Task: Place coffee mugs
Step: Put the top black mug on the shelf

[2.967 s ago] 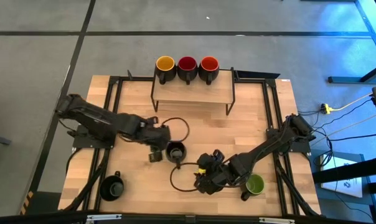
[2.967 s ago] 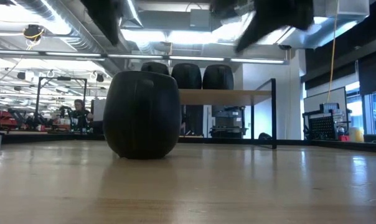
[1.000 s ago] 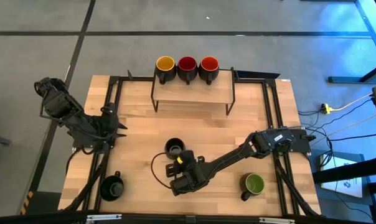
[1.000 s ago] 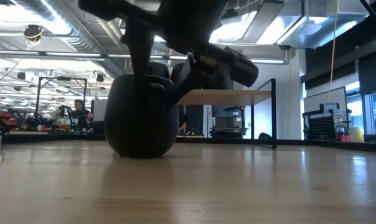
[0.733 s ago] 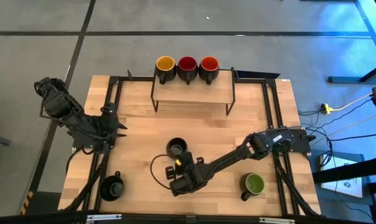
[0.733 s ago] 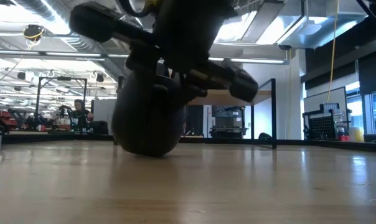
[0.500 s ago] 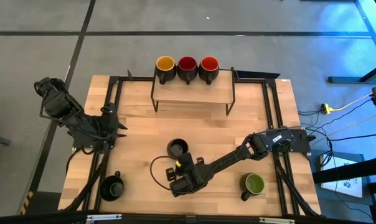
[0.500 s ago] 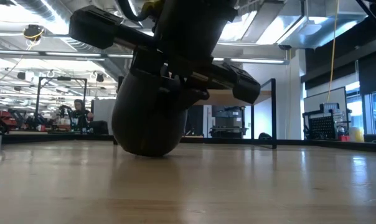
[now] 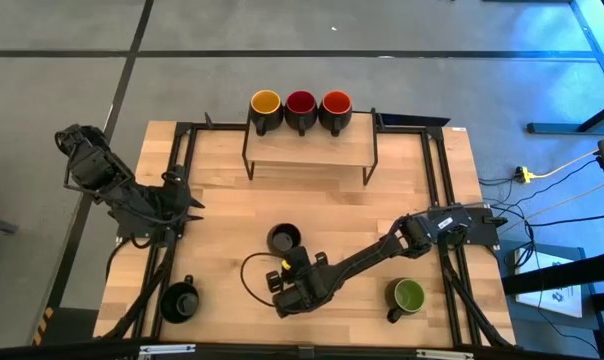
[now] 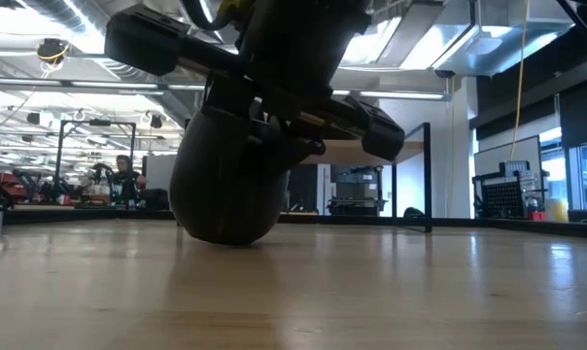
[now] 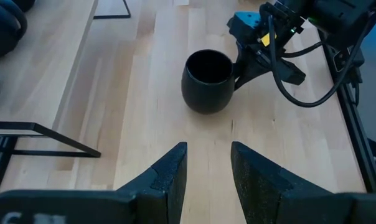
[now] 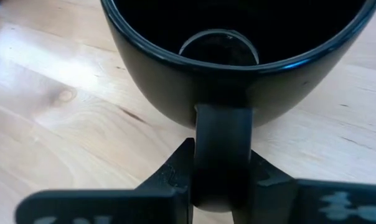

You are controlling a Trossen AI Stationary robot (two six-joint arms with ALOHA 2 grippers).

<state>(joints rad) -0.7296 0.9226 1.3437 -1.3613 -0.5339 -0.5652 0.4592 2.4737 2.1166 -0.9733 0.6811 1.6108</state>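
**Right wrist view: handle pinched, shelf lies far at twelve o'clock**

Right wrist view gives us the clearest fact: the right gripper [image 12: 220, 171] has its two fingers pressed on either side of the handle of the black mug [image 12: 238, 62], whose dark inside faces the camera. We read that as a narrow grip holding the mug by its handle.

From the high view, taking the table as a clock face with the far edge at twelve, the right gripper [image 9: 294, 268] sits just on the six o'clock side of the black mug [image 9: 284, 238], near the table's middle. The handle points back toward six, along the claw's line of reach. In the low view the mug [image 10: 225, 185] looks tipped, its base only partly on the wood.

The wooden shelf [image 9: 310, 148] stands at twelve o'clock from the mug, well apart, with the yellow mug [image 9: 266, 105], red mug [image 9: 300, 104] and orange-red mug [image 9: 336, 104] lined along its far edge. We judge the carry must run straight toward twelve.

The green mug [image 9: 409, 295] waits at four o'clock, another black mug [image 9: 181, 299] at seven. The left gripper [image 11: 206, 171] idles at nine o'clock, fingers apart and empty.
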